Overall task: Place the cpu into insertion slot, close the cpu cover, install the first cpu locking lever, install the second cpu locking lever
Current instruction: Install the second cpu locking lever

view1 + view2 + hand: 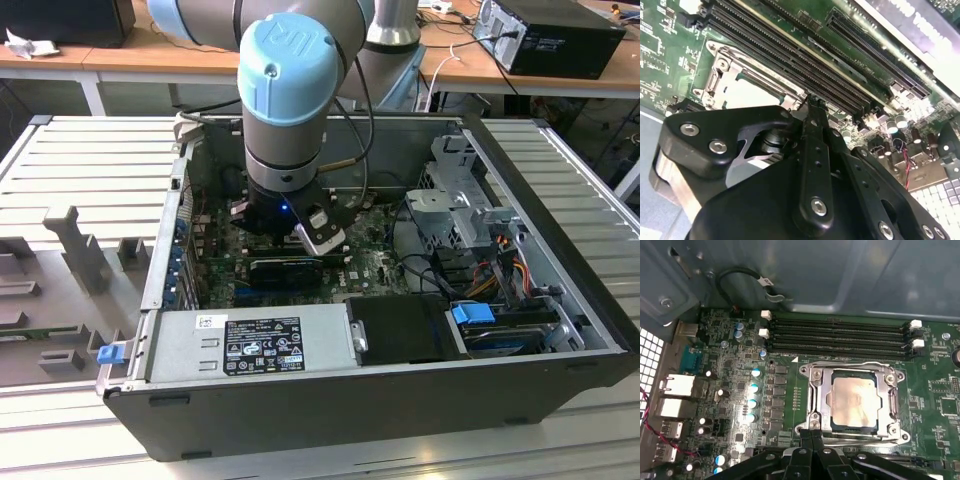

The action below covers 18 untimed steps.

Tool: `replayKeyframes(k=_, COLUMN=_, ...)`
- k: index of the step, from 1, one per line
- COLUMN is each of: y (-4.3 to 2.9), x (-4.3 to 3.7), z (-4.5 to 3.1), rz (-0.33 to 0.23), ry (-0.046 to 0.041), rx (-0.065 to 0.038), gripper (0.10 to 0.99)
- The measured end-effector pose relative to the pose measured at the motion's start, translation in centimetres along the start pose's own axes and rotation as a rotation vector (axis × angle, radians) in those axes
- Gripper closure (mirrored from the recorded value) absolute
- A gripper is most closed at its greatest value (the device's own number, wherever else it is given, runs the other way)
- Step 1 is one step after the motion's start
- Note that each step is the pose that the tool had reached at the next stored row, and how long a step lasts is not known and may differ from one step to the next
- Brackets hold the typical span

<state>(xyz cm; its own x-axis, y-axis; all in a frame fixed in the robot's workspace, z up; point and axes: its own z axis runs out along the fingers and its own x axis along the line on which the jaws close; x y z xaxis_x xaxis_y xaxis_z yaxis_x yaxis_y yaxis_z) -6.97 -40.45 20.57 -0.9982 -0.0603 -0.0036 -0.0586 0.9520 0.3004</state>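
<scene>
Exterior view
Arm: the grey arm with the light blue cap (288, 62) reaches straight down into the open computer case (330, 400).
Gripper: the gripper (300, 232) hangs low over the green circuit board (375, 262), towards the exterior view's left of the case's middle.
Nearby: a silver power supply box (250, 345) lies along the near wall, and a metal drive cage (455, 200) stands on the exterior view's right.

Second wrist view
Fingers: the black fingers (812, 112) are pressed together into one narrow tip, with nothing between them.
Chip: the cpu (747, 92) lies flat in the socket, partly hidden behind the black gripper body.
Relation: the fingertip stands just beside one edge of the cpu cover (720, 65), between it and the long black memory slots (790, 70).

First wrist view
Chip: the cpu (854, 400), pale and silvery, sits seated in the insertion slot (831, 382).
Cover: the silvery frame lies flat over the chip's edges, and the chip's face shows through its window.
Fingers: the clenched fingertips (813, 432) sit at the socket's edge, near one corner of the frame, beside the chip and not over it.
Board: a row of small blue-topped capacitors (754, 395) stands well to the side of the socket.
</scene>
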Motion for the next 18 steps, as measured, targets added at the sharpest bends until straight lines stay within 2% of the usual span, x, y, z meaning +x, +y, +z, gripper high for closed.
replayKeyframes(k=6, y=-0.56, x=0.36, z=0.45, rz=-0.001, ry=-0.002, rx=-0.033, gripper=0.98)
replayKeyframes(k=15, y=-0.78, x=0.39, z=1.32, rz=-0.001, ry=-0.0035, rx=-0.06, gripper=0.98)
replayKeyframes(k=18, y=-0.71, x=0.44, z=1.13, rz=-0.001, ry=-0.0037, rx=-0.061, gripper=0.98)
